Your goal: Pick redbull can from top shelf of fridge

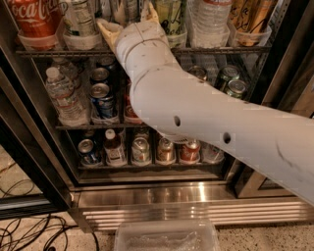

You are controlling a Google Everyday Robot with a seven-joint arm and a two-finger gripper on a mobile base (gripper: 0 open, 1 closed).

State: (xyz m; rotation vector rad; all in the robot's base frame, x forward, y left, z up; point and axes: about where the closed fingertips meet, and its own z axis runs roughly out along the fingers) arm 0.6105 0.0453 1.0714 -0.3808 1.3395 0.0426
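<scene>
The hand [126, 14] is raised high, its two fingers [109, 30] spread apart; behind it the thick white arm [196, 112] slopes down to the right.

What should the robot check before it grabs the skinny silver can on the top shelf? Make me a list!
1. Door of the big drinks fridge open: ok, the white robot arm reaches right in.
2. The gripper up at the dark wire top shelf: ok.
3. Its cream fingers spread apart: ok, open.
4. The tall slim silver redbull can centred between them: cannot tell, the wrist hides its lower part.
5. Room beside the tall green-and-cream can: not ok, one finger sits very close to it.
6. Silver can gripped: not ok, nothing is clamped yet.
</scene>
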